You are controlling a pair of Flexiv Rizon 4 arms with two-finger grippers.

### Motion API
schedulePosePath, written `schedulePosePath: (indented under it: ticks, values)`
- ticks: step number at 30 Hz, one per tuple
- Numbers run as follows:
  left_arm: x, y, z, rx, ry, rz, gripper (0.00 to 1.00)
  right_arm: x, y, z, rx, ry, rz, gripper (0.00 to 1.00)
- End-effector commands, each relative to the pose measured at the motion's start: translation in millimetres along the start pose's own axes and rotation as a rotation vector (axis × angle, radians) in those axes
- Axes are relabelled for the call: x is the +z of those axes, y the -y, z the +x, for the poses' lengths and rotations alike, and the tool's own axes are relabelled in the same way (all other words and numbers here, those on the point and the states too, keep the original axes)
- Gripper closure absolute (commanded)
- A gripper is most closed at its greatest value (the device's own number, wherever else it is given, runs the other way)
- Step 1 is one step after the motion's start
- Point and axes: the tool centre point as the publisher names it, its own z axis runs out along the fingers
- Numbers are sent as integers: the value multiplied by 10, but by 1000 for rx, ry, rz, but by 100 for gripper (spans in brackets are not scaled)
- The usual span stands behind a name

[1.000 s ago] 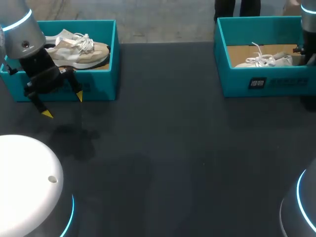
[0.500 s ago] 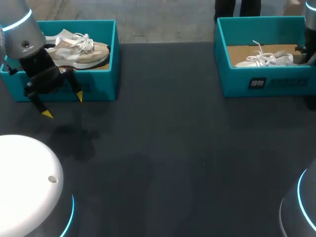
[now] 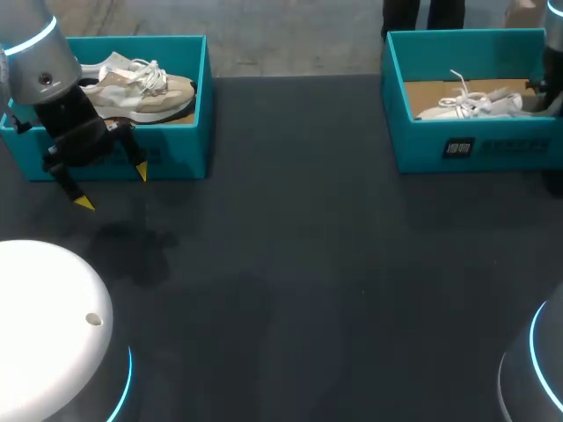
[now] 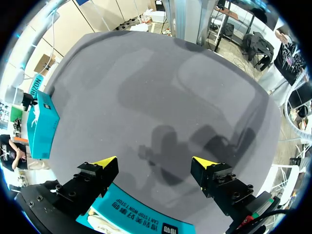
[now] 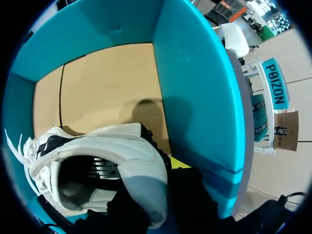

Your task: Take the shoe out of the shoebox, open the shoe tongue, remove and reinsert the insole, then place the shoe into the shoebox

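Dark table (image 3: pixel 299 264) with a teal box at each far corner. The left box (image 3: pixel 176 151) holds a beige shoe (image 3: pixel 141 92). The right box (image 3: pixel 493 145) holds a white shoe (image 3: pixel 471 105), laces toward the table's middle, its heel tilted up off the cardboard floor near the box's end wall. Right gripper (image 5: pixel 158 187): clamped on that heel, one finger inside the collar and one outside. Left gripper (image 3: pixel 113 187): fingers spread wide, holding nothing, above the table just in front of the left box.
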Motion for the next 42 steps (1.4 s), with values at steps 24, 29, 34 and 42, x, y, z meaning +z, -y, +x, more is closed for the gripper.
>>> schedulePosePath:
  ticks: [24,29,34,42]
  values:
    - [-3,3,3,0,-2,-2,0,49,41,50,-7,-7,28,67]
    - [-3,3,3,0,-2,-2,0,-7,51,38,-10,-14,21,65]
    - [-3,3,3,0,-2,-2,0,-93,83,47,-16,-28,7,61]
    - [-3,3,3,0,-2,-2,0,-268,72,21,-14,-38,-18,54]
